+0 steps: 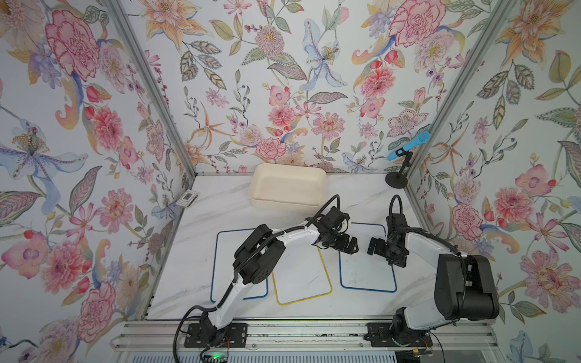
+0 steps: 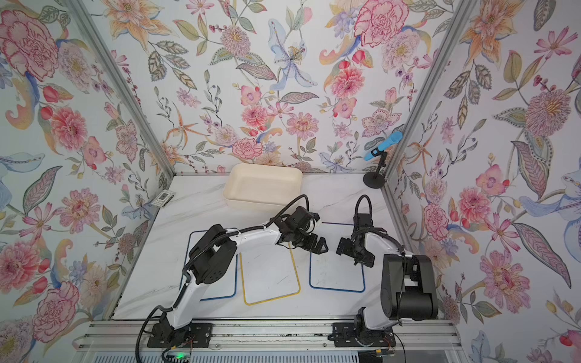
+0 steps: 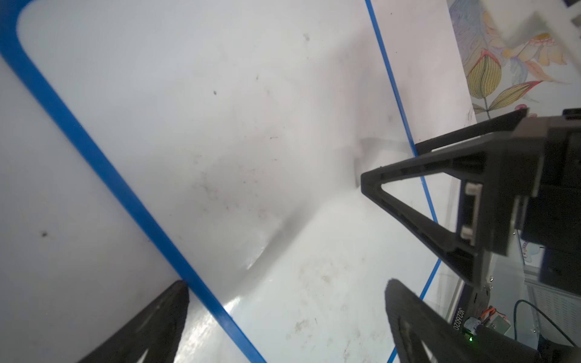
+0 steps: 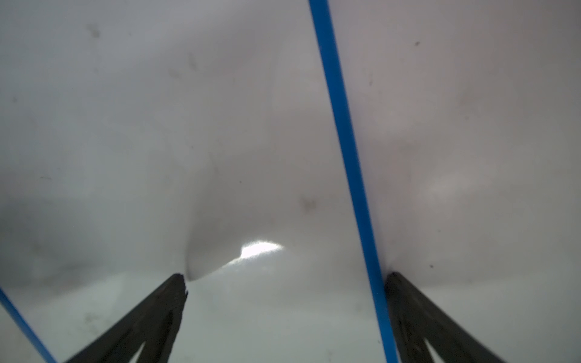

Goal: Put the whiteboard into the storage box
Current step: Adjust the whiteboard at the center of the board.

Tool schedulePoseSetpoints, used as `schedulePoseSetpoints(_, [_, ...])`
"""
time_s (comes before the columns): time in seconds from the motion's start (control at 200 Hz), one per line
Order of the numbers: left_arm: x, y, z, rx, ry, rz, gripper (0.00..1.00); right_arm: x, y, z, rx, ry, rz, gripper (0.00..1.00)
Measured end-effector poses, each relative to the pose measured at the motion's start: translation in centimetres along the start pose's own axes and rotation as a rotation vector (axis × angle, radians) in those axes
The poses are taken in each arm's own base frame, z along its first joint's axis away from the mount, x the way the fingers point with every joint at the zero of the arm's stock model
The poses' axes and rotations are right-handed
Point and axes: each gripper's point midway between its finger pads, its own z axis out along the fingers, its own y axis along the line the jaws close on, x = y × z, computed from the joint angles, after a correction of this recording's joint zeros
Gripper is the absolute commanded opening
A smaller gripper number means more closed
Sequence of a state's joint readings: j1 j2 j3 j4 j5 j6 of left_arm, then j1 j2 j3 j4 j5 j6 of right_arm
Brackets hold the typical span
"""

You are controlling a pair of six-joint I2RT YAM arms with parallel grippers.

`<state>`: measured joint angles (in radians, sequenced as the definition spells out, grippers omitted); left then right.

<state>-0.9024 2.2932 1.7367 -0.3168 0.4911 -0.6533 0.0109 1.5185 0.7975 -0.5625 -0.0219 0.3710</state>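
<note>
I see both grippers wide open and holding nothing. The left gripper [image 1: 352, 245] and the right gripper [image 1: 373, 246] are over the right blue-framed whiteboard [image 1: 366, 273], which lies flat on the table [image 1: 220, 207]. The storage box [image 1: 283, 202] stands behind, apart from it.

The storage box [image 1: 283, 202], a cream-white rectangular tub with rounded corners and low walls, sits open side up at 12 o'clock on the table [image 1: 220, 213]. Three boards lie flat in a row nearer 6 o'clock, well apart from it. The first blue-edged whiteboard [image 1: 224, 257] is at 8 o'clock. Just beside it, the yellow-edged whiteboard [image 1: 301, 276] is at 6 o'clock, slightly turned. The second blue-edged whiteboard [image 1: 364, 270] is at 4 o'clock, its white face faintly smudged.
</note>
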Motion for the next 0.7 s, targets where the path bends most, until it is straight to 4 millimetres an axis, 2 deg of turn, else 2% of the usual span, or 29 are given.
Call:
schedulePoseSetpoints(0.13, [-1.3,1.0,0.0,-0.005,-0.010,0.010,1.00,-0.4,0.4,0.0,-0.018,-0.014,-0.001,1.00])
schedulePoseSetpoints(0.37, [-2.0,3.6,-1.3,-0.007,-0.029,0.004,1.00,-1.3,1.9,-0.2,-0.098,-0.047,0.003,1.00])
schedulePoseSetpoints(0.48, [-2.1,4.3,-1.7,-0.011,-0.040,0.004,1.00,-1.5,1.5,-0.3,-0.097,-0.052,0.020,1.00])
schedulePoseSetpoints(0.701, [-2.0,4.3,-1.8,-0.006,-0.056,0.022,1.00,-2.3,-0.1,-0.2,-0.038,-0.074,0.055,1.00])
